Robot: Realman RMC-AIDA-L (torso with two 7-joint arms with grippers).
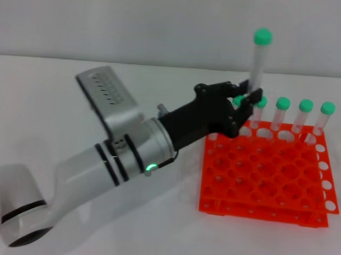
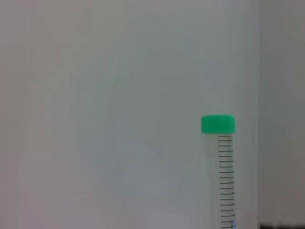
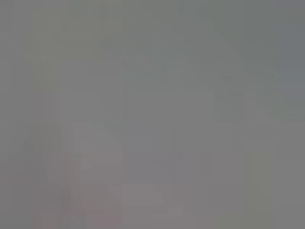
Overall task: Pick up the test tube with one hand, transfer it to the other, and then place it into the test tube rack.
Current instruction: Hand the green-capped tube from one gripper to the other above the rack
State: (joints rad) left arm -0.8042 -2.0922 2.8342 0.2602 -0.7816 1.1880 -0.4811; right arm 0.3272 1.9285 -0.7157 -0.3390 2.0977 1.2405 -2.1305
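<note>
White counter (image 1: pixel 60 90): the left end effector (image 1: pixel 247 98) clamps the tube (image 1: pixel 256 66) upright, cap topmost, its lower end well above the rack (image 1: pixel 264 175)'s far row directly below.

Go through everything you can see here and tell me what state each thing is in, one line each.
test tube: upright, green cap on, held near its lower end above the rack's back row.
left claw: shut on the test tube, over the rack's far edge.
test tube rack: flat on the table, most holes empty.
other tubes: capped, standing upright in the rack's back row.
right claw: not in view.
</note>
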